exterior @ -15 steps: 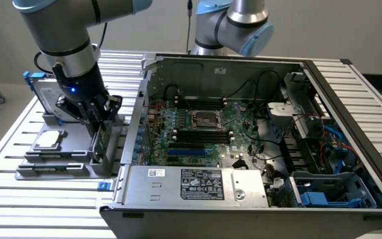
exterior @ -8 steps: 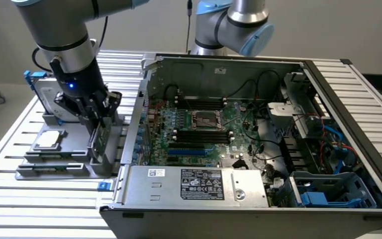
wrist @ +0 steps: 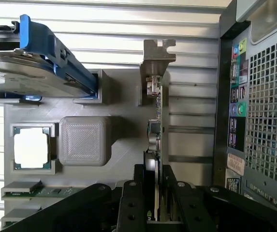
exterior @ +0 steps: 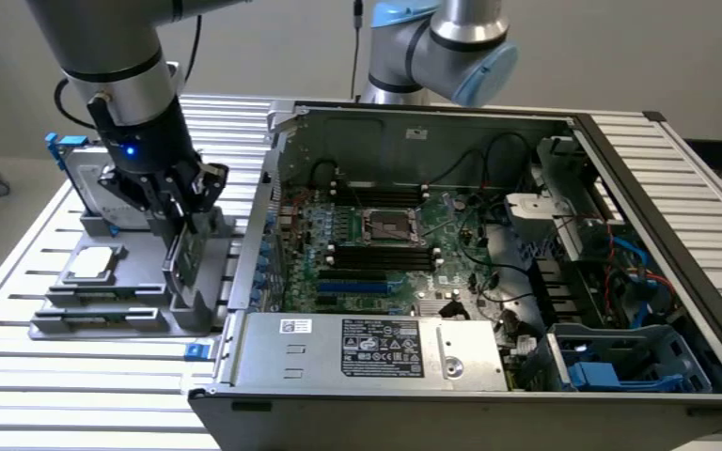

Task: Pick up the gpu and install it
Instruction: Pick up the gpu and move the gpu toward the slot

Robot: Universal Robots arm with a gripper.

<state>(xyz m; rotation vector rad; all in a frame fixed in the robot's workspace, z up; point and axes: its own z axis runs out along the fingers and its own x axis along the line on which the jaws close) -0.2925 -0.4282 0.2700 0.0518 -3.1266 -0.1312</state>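
Fingers [wrist: 132, 205] sit one on each face of the gpu [wrist: 158, 123], pressed flat against it, so the gripper [exterior: 183, 209] has the card clamped from above. The gpu stands on edge in the grey holder [wrist: 123, 140], on the side nearest the case [exterior: 424, 122]. Its silver bracket [wrist: 157, 58] is at the end away from the fingers. Its lower edge is down among the holder's posts; whether it is seated or just off the slot cannot be told.

On to the holder's other pockets. A drive [wrist: 32, 72] with a blue frame leans upright in a slot. Beside it a square chip [wrist: 31, 149] lies flat in its recess. Memory sticks [exterior: 98, 318] fill the long slots at the end.

The case lies open on the slatted table [exterior: 72, 385], just beside the holder, at the exterior view's right. Inside, the board [exterior: 374, 258] lies flat with its socket [exterior: 386, 225] in the middle. A power supply [exterior: 374, 348] runs along the near wall, and a blue cage [exterior: 612, 362] fills the corner beyond it, with cables looping above.
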